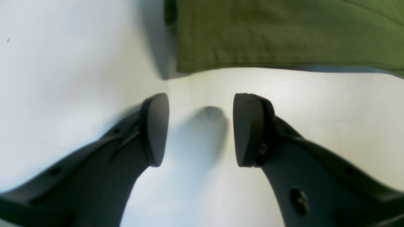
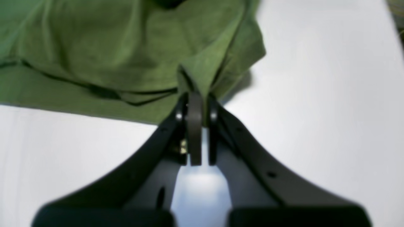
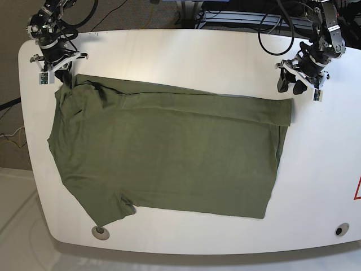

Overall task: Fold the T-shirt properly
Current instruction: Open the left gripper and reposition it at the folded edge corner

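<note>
Spread flat on white table [image 3: 186, 51]: plain olive-green short-sleeved cotton T-shirt [image 3: 169, 152], far edge folded over; right gripper [image 2: 198, 104] clamped on bunched corner; left gripper [image 1: 201, 129] jaws apart, empty, just beside hem corner.

Left gripper [image 1: 201, 129]: matte black curved fingers, rounded pads, visible screws; black cables, possibly white brackets.

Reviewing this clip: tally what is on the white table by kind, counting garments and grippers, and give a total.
Plain olive-green short-sleeved T-shirt: 1
Black robot grippers: 2, the left gripper open over the bare white table, the right gripper shut on cloth
Total: 3
</note>
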